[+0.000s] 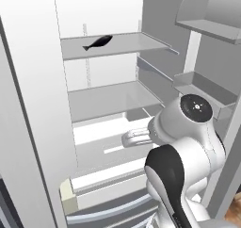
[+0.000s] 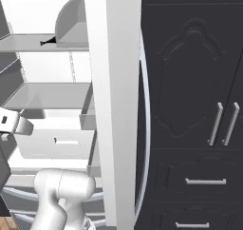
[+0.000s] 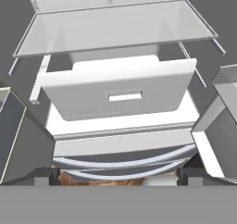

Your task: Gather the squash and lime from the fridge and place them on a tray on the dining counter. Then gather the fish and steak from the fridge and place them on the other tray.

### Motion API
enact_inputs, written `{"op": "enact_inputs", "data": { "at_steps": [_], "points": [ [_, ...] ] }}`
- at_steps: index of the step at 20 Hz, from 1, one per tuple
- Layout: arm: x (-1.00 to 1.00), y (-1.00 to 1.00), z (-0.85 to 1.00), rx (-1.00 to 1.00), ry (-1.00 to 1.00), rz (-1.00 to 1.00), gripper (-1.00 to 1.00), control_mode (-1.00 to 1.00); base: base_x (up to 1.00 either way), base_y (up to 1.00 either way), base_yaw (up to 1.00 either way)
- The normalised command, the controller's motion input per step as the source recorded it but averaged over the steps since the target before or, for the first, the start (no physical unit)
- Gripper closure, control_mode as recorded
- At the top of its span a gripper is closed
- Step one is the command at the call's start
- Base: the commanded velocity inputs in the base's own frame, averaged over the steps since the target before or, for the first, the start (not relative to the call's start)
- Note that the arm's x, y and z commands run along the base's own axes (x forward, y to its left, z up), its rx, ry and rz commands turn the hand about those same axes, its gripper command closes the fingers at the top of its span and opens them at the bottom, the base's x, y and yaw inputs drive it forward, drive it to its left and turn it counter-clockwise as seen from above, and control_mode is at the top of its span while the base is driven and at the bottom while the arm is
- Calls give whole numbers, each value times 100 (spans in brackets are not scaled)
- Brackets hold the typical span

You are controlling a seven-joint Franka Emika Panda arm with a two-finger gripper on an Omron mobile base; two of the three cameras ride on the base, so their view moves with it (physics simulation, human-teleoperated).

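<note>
The fridge (image 1: 28, 81) stands open with its shelves (image 1: 113, 97) bare but for a fish. A dark slim fish (image 1: 98, 42) lies on the upper shelf, above and behind my hand; its tail (image 2: 46, 43) pokes out past the door bin. My gripper (image 3: 118, 174) is open, fingertips (image 3: 44, 176) wide apart with nothing between them. It hangs low in front of the fridge (image 3: 115, 28), facing a white drawer (image 3: 120, 91) under the lowest glass shelf. In the left base view the gripper (image 1: 129, 138) sits at drawer height. Squash, lime, steak, trays and dining counter are out of view.
Door bins (image 1: 202, 88) on the open right door jut in close to the arm's elbow. The white door edge (image 2: 118, 105) stands between the fridge interior and dark panelled cabinets (image 2: 190, 105) with silver handles. A freezer drawer front (image 3: 120, 163) lies below the hand.
</note>
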Motion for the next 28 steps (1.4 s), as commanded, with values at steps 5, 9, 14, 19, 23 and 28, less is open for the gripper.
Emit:
{"op": "enact_inputs", "data": {
  "at_steps": [5,9,14,19,23,28],
  "points": [
    [0,0,0,0,0,0,-100,100,20,1,0],
    [0,0,0,0,0,0,-100,100,2,4,0],
    [0,0,0,0,0,0,-100,100,0,1,0],
    [0,0,23,0,-8,0,-100,-100,0,0,0],
    [19,6,70,-1,-9,-1,-100,-100,0,0,0],
    [18,21,78,-3,-13,-3,-100,-100,0,0,0]
  ]
}}
